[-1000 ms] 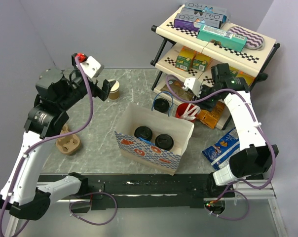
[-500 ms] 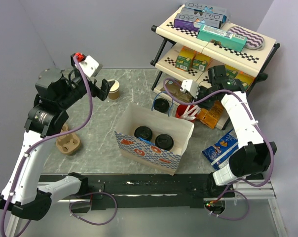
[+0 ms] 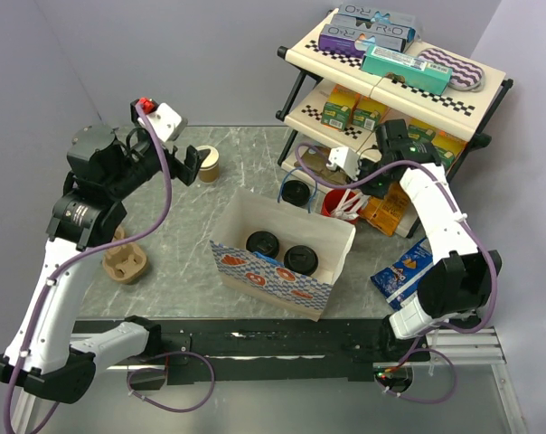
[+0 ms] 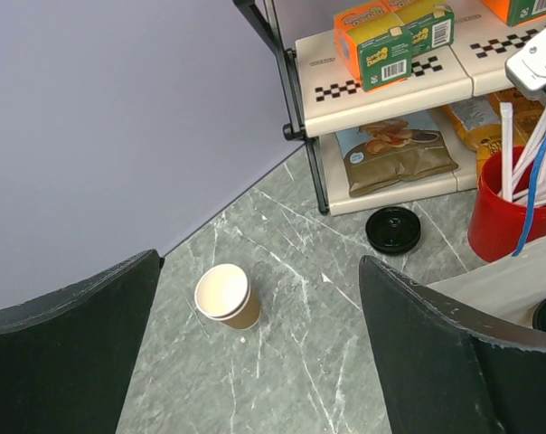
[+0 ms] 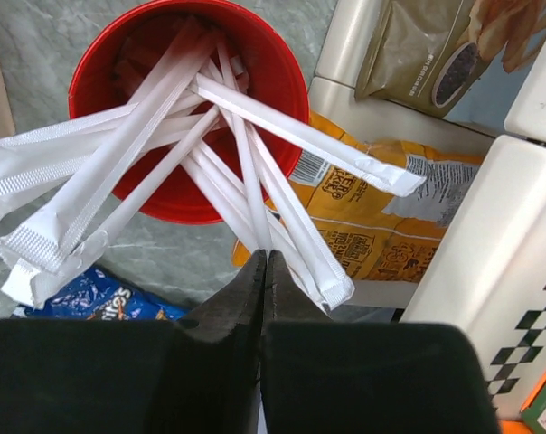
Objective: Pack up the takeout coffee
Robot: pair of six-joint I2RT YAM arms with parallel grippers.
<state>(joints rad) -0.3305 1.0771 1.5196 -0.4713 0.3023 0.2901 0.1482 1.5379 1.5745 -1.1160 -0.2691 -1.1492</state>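
Observation:
Two takeout coffee cups with black lids stand side by side inside the open patterned box. My right gripper hangs over the red cup of white wrapped stirrers, its jaws shut on one stirrer. High over the back left of the table, my left gripper stands wide open and holds nothing. Below it stands a lidless brown cup. A loose black lid lies on the table behind the box.
A three-tier shelf rack with boxes and snack bags fills the back right. An orange-yellow bag lies beside the red cup, and a blue snack bag lies at the right. A cardboard cup carrier sits at the left edge.
My right gripper has closed from part open and shifted slightly left over the red cup. The left arm has hardly moved.

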